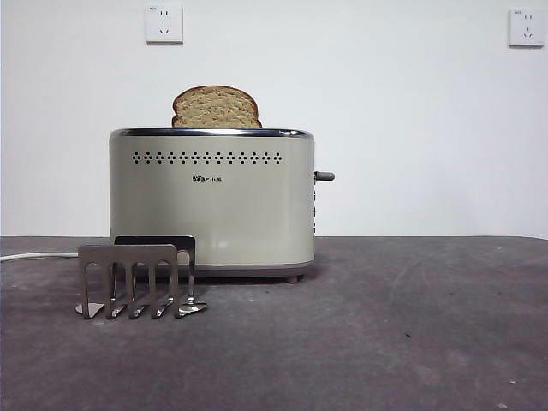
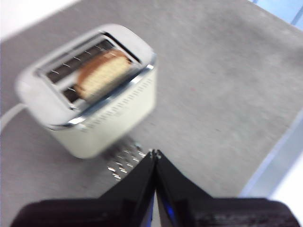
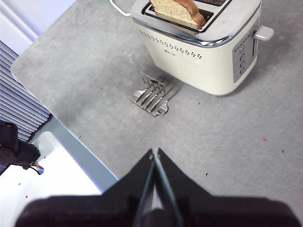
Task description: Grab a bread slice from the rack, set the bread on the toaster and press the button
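The slice of bread (image 1: pixel 216 107) stands upright in a slot of the cream toaster (image 1: pixel 211 199), its domed top above the chrome rim. It also shows in the left wrist view (image 2: pixel 102 72) and the right wrist view (image 3: pixel 177 10). The grey metal rack (image 1: pixel 135 278) stands empty on the table in front of the toaster's left part; it shows in the right wrist view (image 3: pixel 151 93) too. The toaster's lever (image 1: pixel 324 176) sticks out on its right side, high up. My left gripper (image 2: pixel 155 152) is shut and empty, above the table near the rack. My right gripper (image 3: pixel 155 152) is shut and empty, well back from the toaster.
A white power cord (image 1: pixel 34 255) runs left from the toaster. Two wall sockets (image 1: pixel 163 24) sit on the white wall behind. The grey table's edge (image 3: pixel 71 137) shows in the right wrist view, with a white surface beyond it.
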